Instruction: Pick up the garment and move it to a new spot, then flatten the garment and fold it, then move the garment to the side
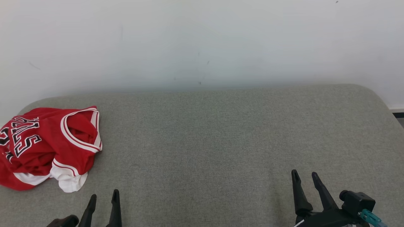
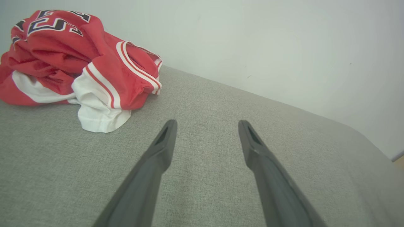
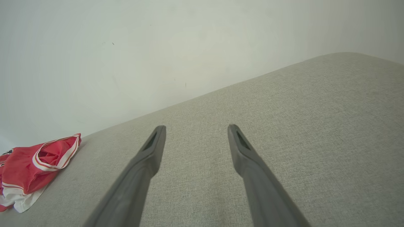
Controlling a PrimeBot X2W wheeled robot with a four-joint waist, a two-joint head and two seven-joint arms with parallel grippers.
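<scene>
**Jersey bunched at the cushion's left end; both grippers spread wide, holding nothing**

The red jersey (image 1: pixel 47 145) lies crumpled in a loose heap on the grey cushion (image 1: pixel 221 142). Black and white lettering shows on its upper folds. A white-trimmed opening gapes along its right edge. A white flap sticks out at its near right corner and lies flat on the fabric. The head view's left border cuts off the jersey's left side, so its full reach that way cannot be told. Its far edge sits close to the cushion's rounded back corner, just short of the pale wall (image 1: pixel 202 41).

Nearer than the jersey and a little right of the white flap is the left gripper (image 1: pixel 104 194). Its two dark fingers are spread wide with only cushion between them. The left wrist view shows this gripper (image 2: pixel 207 124) pointing past the jersey (image 2: pixel 79 63), with its nearer fingertip close to the flap but apart from it.

To the right of the jersey, bare grey fabric runs unbroken to the cushion's rounded far corner, bounded behind by the wall. The right gripper (image 1: pixel 304 173) is well apart from the jersey, at the near right, over that open stretch. Its fingers are also parted wide. In the right wrist view this gripper (image 3: pixel 196 128) faces the wall, and the jersey (image 3: pixel 34 164) sits small at the lower left.
</scene>
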